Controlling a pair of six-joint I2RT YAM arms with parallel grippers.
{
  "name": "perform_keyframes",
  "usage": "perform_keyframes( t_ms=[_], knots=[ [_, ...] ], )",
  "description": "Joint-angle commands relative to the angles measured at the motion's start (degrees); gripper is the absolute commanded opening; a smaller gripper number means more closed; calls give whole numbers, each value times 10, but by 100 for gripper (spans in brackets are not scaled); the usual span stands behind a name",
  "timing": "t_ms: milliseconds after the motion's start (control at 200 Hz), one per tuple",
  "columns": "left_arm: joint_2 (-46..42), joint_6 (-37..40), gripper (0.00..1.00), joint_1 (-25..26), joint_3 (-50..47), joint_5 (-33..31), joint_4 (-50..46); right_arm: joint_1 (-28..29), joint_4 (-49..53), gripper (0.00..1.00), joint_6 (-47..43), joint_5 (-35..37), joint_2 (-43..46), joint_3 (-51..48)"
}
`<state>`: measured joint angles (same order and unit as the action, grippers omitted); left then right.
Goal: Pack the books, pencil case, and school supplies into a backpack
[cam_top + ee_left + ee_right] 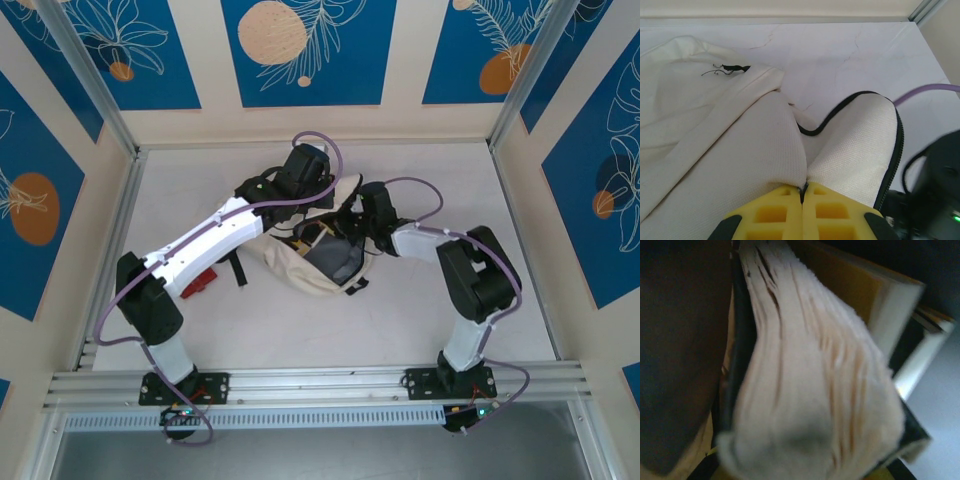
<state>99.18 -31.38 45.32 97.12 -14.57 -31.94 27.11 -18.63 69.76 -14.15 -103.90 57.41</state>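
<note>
Left gripper (pixel 802 194) was found fully closed, its yellow fingers (pixel 775 215) pinched on a fold of the cream backpack (pixel 300 268) beside the black zipper line (pixel 897 145). The backpack was laid near the middle of the worktop (pixel 420 320), toward its far edge. Blurred page edges of the books (pixel 805 375) were seen close against the right wrist camera. The right gripper (pixel 358 222) was placed at the bag's mouth; its grip could not be told. A red object (pixel 205 281) was seen toward the worktop's left edge.
</note>
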Motion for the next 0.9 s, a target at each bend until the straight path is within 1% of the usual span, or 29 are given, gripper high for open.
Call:
perform_keyframes(
  t_ms=[0, 185, 265, 340, 450, 495, 615, 780, 845, 895],
  knots=[
    [-33, -8, 0, -1, 11, 9, 35, 15, -34, 1, 45, 27, -42, 35],
    [-29, -14, 0, -1, 17, 8, 31, 33, -46, 2, 82, 51, -100, 81],
    [-26, -23, 0, -3, 19, 6, 26, 34, -40, 8, 85, 42, -110, 95],
    [-27, -34, 0, -7, 18, 13, 22, 32, -34, 24, 79, 39, -94, 84],
    [-26, -46, 0, -16, 11, 27, 22, 30, 6, 59, 50, 60, -39, 44],
    [-26, -50, 0, -19, 6, 33, 27, 30, 16, 66, 44, 66, -17, 24],
    [-24, -58, 0, -25, -6, 51, 31, 27, 38, 73, 34, 73, 42, -40],
    [-30, -63, 0, -33, -37, 75, 30, 21, 123, 73, 12, 101, 128, -112],
    [-36, -67, 7, -39, -55, 89, 31, 19, 162, 72, 6, 127, 169, -140],
    [-42, -72, 19, -44, -71, 98, 30, 17, 201, 72, 1, 153, 202, -157]
  ],
)
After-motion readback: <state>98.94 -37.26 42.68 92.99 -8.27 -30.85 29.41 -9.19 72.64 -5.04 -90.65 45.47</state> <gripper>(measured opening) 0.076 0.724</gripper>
